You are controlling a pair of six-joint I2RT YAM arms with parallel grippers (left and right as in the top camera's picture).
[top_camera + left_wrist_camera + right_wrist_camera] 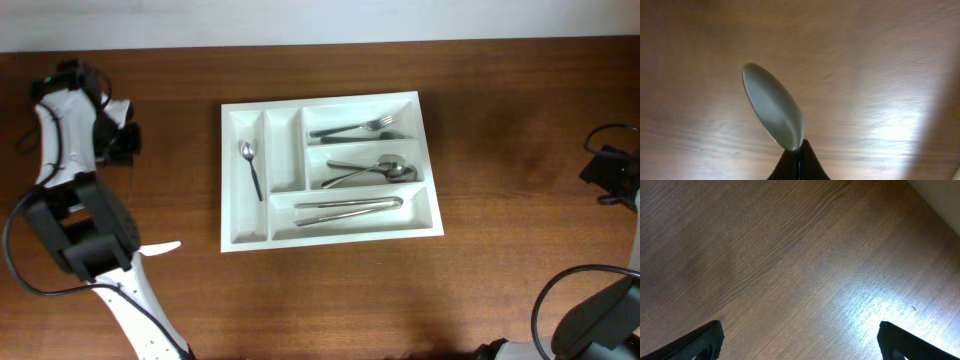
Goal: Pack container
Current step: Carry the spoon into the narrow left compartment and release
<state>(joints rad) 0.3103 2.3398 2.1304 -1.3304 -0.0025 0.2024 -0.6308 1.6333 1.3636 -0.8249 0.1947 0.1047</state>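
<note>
The white cutlery tray (pixel 232 225) lies mid-table with five compartments. A small spoon (pixel 250 165) lies in its left narrow compartment, forks (pixel 355 129) in the top long one, spoons (pixel 372 172) in the middle one, and long utensils (pixel 347 208) in the bottom one. My left gripper (pixel 138 250) is left of the tray's back half and apart from it. In the left wrist view it (pixel 799 161) is shut on a silver spoon (pixel 772 106), bowl pointing forward above bare wood. My right gripper (pixel 800 340) is open and empty over bare wood.
The brown wooden table (pixel 500 260) runs to a pale wall at the back. My left forearm and cables (pixel 75 115) sit at the far left. My right forearm and cable sit at the right edge.
</note>
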